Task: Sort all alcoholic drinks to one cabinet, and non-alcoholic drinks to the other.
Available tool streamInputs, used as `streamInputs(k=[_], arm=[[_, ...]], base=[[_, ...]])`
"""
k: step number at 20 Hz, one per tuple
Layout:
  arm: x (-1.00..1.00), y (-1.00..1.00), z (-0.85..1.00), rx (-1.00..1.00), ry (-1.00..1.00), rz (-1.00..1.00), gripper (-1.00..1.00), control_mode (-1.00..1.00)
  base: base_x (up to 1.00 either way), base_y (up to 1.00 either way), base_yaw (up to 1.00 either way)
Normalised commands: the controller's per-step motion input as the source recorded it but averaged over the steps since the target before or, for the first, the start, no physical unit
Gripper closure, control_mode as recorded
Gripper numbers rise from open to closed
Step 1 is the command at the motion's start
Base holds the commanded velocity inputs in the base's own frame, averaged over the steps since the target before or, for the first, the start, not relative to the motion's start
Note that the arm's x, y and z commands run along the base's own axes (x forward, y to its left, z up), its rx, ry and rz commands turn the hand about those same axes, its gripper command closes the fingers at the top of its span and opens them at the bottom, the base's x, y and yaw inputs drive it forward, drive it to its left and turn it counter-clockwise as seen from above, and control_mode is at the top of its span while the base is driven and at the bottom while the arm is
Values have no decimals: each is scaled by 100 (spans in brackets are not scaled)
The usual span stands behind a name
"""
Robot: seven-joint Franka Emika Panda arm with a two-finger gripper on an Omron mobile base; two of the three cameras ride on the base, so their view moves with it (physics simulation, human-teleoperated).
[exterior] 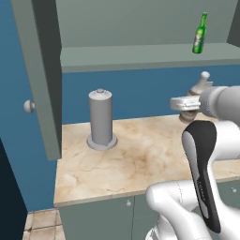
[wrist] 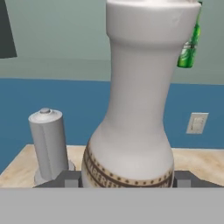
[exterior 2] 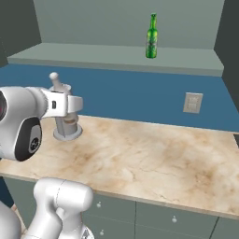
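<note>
My gripper is shut on the pale grey-beige bottle, its fingertips pressed against the wide lower body with its brown band. The left base view has this bottle held above the counter's right part, tilted, with the gripper around its wide lower body. From the right base view its capped neck rises above the gripper. A slim green glass bottle stands upright on the bottom shelf of the open wall cabinet, up and to the right of the held bottle.
A tall grey cylinder on a round base stands at the back of the marble counter. The cabinet's open door hangs at the left with a round knob. A wall outlet sits further right.
</note>
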Motion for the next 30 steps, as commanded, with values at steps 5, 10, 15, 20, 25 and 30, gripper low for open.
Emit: streamInputs(k=[5, 10, 15, 20, 25, 30], arm=[[-12, 9, 3, 0, 0, 2, 100, -100], [-14, 4, 10, 0, 0, 1, 100, -100], [-16, 3, 18, 0, 0, 0, 100, -100], [-15, 2, 24, -1, 0, 0, 100, -100], [-8, 1, 26, 0, 0, 0, 100, -100], [-2, 0, 24, 0, -3, 0, 100, -100]], base=[[0, 0, 0], [0, 0, 0], [0, 0, 0], [0, 0, 0], [0, 0, 0], [0, 0, 0]])
